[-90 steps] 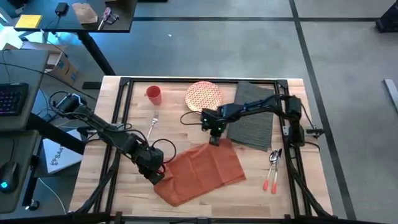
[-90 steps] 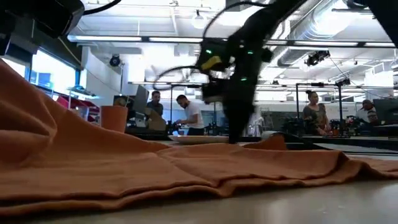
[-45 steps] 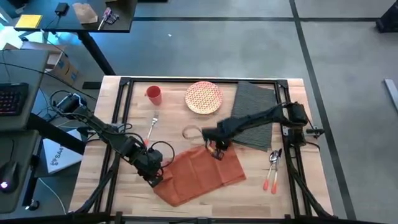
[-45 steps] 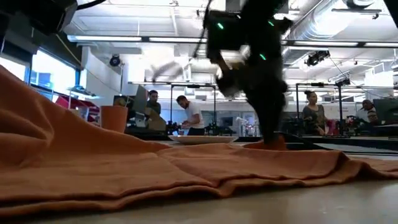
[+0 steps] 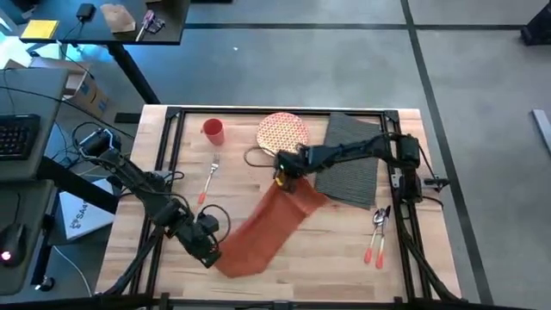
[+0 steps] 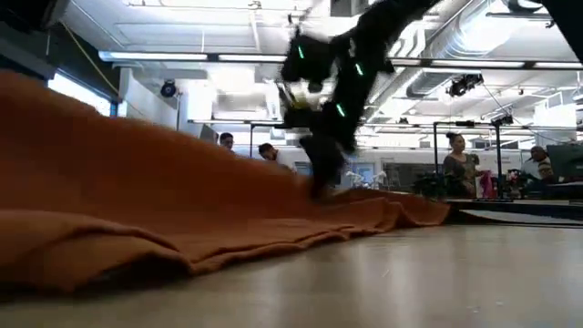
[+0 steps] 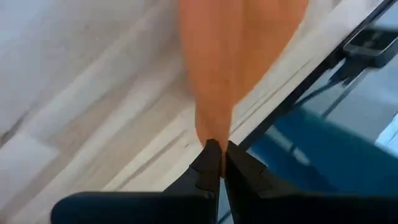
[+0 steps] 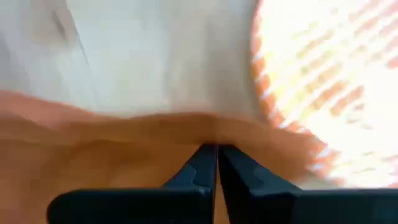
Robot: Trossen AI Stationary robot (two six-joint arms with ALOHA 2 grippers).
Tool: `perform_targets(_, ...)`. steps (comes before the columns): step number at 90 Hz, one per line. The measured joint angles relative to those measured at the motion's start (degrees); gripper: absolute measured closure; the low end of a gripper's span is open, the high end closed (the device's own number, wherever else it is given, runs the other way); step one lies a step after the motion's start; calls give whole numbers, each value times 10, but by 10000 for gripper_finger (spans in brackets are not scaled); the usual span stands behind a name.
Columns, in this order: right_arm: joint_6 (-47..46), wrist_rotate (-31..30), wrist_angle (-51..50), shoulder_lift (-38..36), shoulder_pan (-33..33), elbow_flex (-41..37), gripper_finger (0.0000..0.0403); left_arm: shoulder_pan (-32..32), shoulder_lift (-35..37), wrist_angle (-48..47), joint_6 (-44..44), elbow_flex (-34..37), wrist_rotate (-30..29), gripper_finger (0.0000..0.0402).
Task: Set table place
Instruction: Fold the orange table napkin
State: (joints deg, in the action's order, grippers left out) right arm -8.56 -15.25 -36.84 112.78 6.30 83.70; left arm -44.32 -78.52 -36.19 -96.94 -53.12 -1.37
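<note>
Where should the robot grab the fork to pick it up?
Probably the fork's thin handle, near its middle, coming straight down from above. It lies flat on the table with bare wood on both sides, so fingers could close across the narrow handle.

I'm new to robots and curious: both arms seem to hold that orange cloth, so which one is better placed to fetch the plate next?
Probably the right. The right gripper pinches the orange napkin just beside the plate; the left gripper pinches the far corner.
</note>
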Motion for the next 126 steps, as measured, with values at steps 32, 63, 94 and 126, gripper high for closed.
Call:
perform_targets(32, -254, 126, -45, 6, -156, 45, 403, -17, 0, -9, -30, 0, -127, 402)
perform_targets(63, -370, 171, 5, 64, -150, -70, 403, -24, 6, 4, -25, 0, -108, 402)
perform_targets(94, -89, 109, -137, 83, -35, 62, 403, -57, -33, 64, -125, 0, -194, 402)
perform_targets(126, -162, 157, -147, 76, -226, 144, 403, -55, -53, 124, -105, 0, -315, 402)
